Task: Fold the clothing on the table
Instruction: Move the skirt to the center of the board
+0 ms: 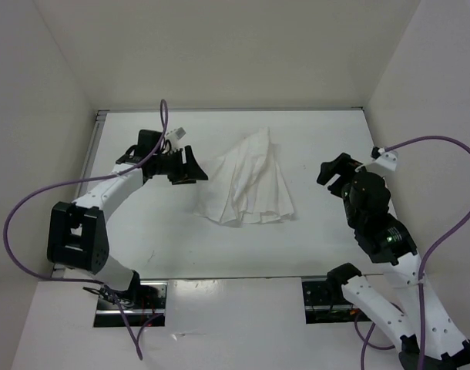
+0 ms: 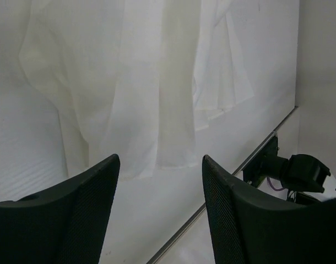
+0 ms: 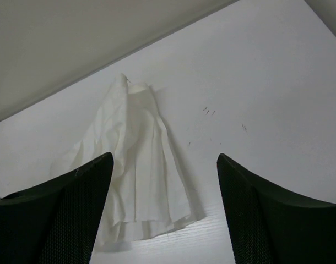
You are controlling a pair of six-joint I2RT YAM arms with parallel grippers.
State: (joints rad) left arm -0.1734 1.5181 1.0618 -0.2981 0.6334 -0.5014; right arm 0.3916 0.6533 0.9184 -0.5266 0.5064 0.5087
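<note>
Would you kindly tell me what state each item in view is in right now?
clothing: lying fanned out and rumpled on the table, held by neither gripper.
left gripper: open, holding nothing.
right gripper: open, holding nothing, apart from the clothing.

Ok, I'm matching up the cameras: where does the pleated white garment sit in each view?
Top external: the clothing lies in the middle of the table.
Left wrist: the clothing fills the upper frame.
Right wrist: the clothing is left of centre, narrow end toward the far wall.
Shared landmark: the white table beneath it.
</note>
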